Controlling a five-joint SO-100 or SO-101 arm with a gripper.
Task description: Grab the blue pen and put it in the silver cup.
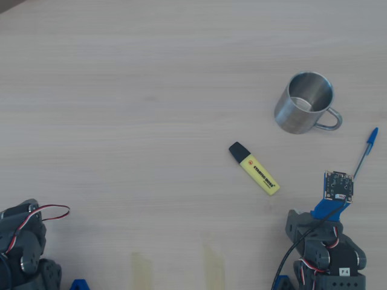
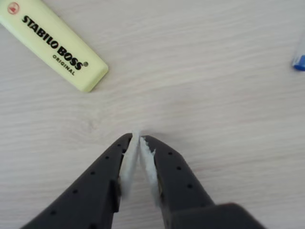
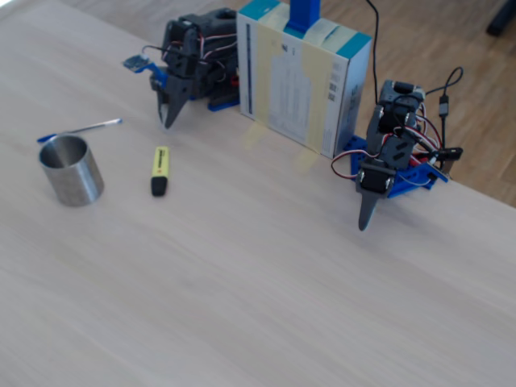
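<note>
The blue pen (image 1: 365, 154) lies slanted on the table at the right edge of the overhead view, just right of the silver cup (image 1: 304, 103). The cup stands upright and empty, its handle turned toward the pen. In the fixed view the pen (image 3: 81, 129) lies just behind the cup (image 3: 71, 169). My gripper (image 2: 138, 138) is shut with nothing between its fingers and points down at bare table. Only a blue end of the pen (image 2: 299, 61) shows at the right edge of the wrist view. In the fixed view my gripper (image 3: 168, 121) hangs to the right of the pen.
A yellow highlighter (image 1: 254, 168) with a black cap lies between cup and arm, seen close in the wrist view (image 2: 55, 43). A second arm (image 3: 387, 161) stands at the right of the fixed view, beside a tall box (image 3: 302, 76). Its base (image 1: 24, 248) fills the overhead view's lower left.
</note>
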